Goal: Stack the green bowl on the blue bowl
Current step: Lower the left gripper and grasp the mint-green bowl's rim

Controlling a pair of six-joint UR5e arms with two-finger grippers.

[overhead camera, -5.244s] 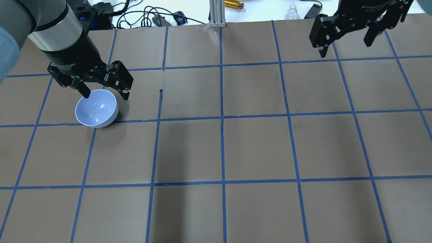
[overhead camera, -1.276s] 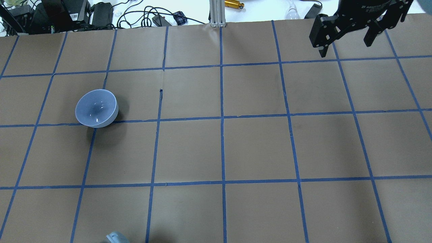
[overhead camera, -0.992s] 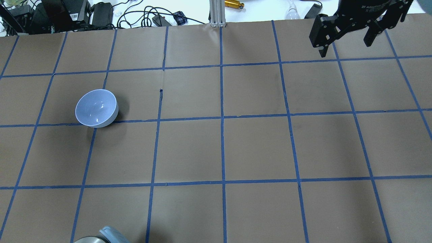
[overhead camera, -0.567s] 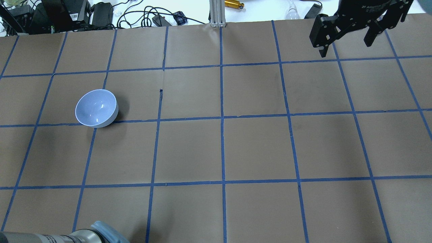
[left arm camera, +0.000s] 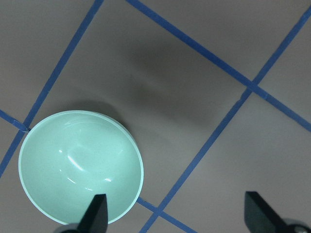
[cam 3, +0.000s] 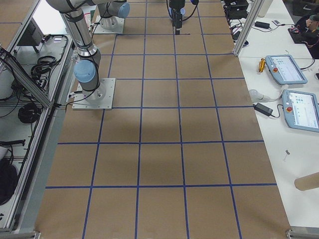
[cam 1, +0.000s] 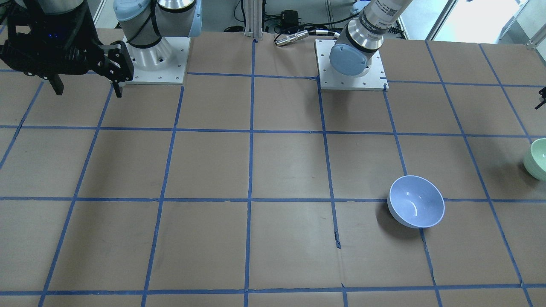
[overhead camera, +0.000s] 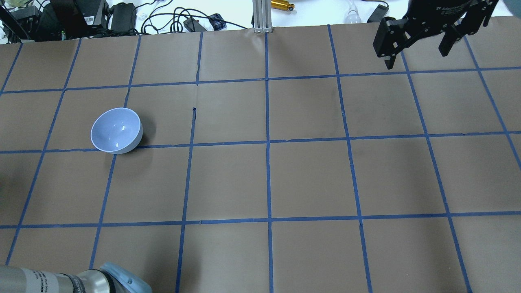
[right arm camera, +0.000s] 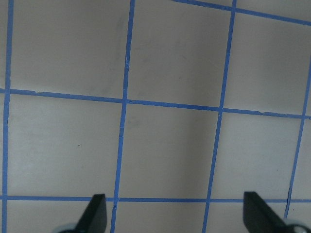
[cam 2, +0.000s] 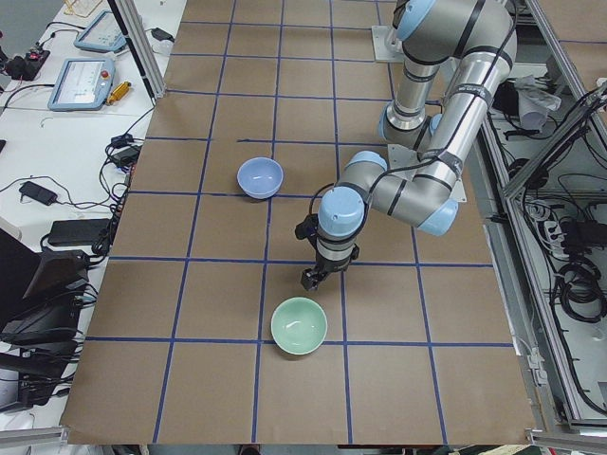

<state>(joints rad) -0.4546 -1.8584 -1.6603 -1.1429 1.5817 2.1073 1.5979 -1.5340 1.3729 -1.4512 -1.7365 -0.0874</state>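
Two bowls sit apart on a brown-papered desk (overhead camera: 309, 179) gridded with blue tape (overhead camera: 268, 179), with a two-armed robot poised over it. The green bowl (cam 2: 299, 325) stands upright near the desk's end on the robot's left, its mint interior glossy under the lights. In the front-facing view only a slice of it shows, at the frame's edge. The blue bowl (overhead camera: 116, 130), also upright and empty, rests farther in along the desk at a crossing of tape lines in the robot's left half, well apart from the green one.

The left arm (cam 2: 417, 190) folds down from its base and carries the left end effector (left arm camera: 177, 213) to a point just beside the green bowl. Its two fingers (left arm camera: 98, 213) are spread wide with nothing between them. Seen from the wrist camera, one fingertip overlaps the bowl's rim, though whether it touches cannot be told.

The right end effector (overhead camera: 417, 56) hovers high over the desk on the robot's right, likewise wide open and holding nothing, with brown paper and tape lines beneath it in its wrist view. Cables (overhead camera: 171, 18) lie on the white surface beyond the desk's far edge.
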